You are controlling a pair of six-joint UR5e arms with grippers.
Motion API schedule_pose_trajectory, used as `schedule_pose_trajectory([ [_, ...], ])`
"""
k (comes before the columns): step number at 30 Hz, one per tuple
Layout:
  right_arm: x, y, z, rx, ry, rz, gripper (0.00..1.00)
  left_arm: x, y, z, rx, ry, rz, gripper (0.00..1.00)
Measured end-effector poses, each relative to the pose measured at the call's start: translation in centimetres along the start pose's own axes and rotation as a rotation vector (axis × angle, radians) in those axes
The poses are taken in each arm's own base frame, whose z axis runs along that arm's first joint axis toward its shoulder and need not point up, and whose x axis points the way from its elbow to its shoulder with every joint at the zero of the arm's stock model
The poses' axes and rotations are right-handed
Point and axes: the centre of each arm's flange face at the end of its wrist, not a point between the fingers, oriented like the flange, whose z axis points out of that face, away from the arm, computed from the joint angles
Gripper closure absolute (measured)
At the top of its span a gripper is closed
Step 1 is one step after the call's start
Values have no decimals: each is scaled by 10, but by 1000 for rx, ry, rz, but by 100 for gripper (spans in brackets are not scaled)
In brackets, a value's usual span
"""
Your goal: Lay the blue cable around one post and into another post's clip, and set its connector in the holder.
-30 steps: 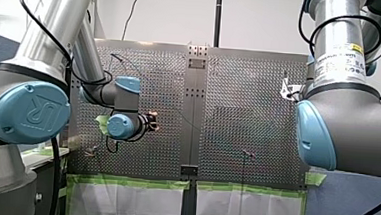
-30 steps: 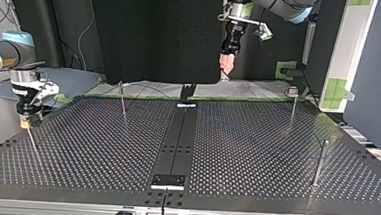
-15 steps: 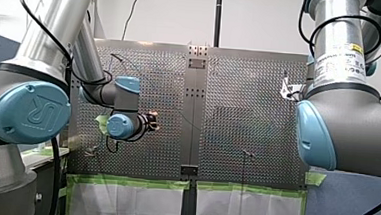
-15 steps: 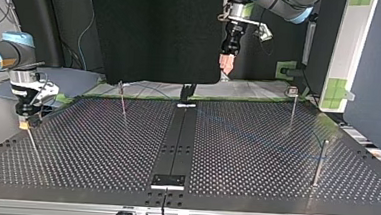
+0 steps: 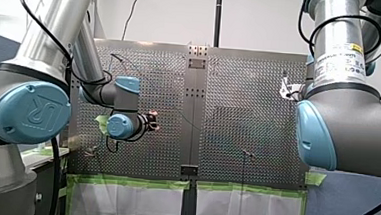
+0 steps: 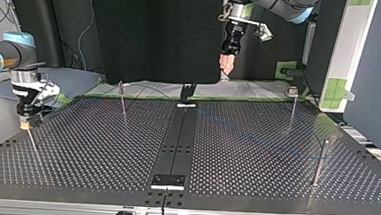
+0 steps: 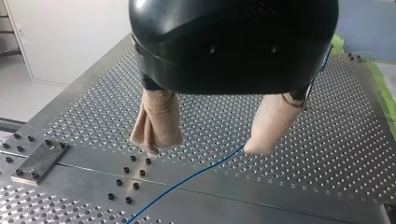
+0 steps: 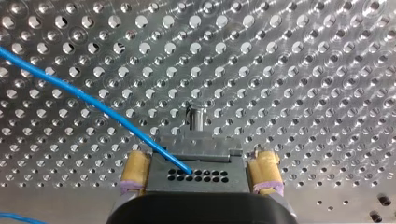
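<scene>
Over the perforated, green-taped table [image 6: 255, 156] my left pincer [image 7: 203, 147] gapes wide; my right pincer [image 8: 200, 181] clamps the connector [image 8: 201, 161].

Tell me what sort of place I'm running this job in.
Probably a robotics lab test cell: a perforated metal table with thin posts, green tape along its edge, and my right gripper holding the connector of the blue cable.

Opposite front, top views across shared table [image 6: 255, 159]

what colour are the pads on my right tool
Yellowish pads, clearest in the right wrist view, flanking the dark grey connector.
</scene>
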Motion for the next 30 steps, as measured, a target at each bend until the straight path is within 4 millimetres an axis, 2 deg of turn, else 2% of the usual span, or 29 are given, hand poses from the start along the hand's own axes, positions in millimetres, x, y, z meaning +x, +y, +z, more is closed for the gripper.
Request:
schedule_pose_trajectory([
  [30, -1, 0, 0, -8, 1, 1, 5, 0, 1, 0, -3, 5, 2, 0],
])
